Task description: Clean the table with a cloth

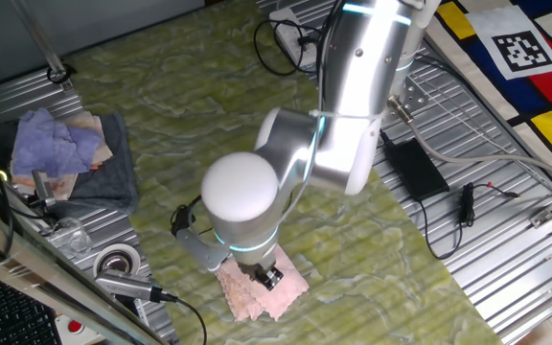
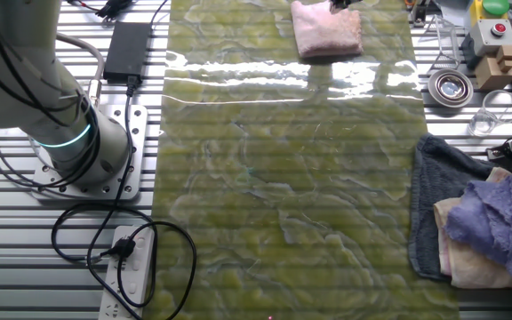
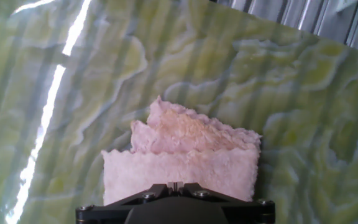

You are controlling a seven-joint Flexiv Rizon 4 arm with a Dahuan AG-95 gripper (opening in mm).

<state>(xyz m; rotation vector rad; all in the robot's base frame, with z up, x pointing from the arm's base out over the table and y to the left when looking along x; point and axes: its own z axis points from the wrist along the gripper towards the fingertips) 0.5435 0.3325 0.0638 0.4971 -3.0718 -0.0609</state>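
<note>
The tool (image 1: 268, 275) is held above the folded pink cloth (image 1: 278, 292) near one end of the marbled table (image 1: 199, 115), its finger opening hidden, grip unclear

**Pink cloth under the gripper**

The pale pink cloth (image 3: 182, 158) lies folded in layers on the yellow-green marbled desk (image 3: 73, 99), its wavy edges stacked unevenly. The dark body of the gripper (image 3: 174, 208) sits at the bottom edge, directly over the cloth's near side; its fingertips are hidden. Ribbed grey metal panels (image 3: 303, 18) border the desk's far corner.
</note>
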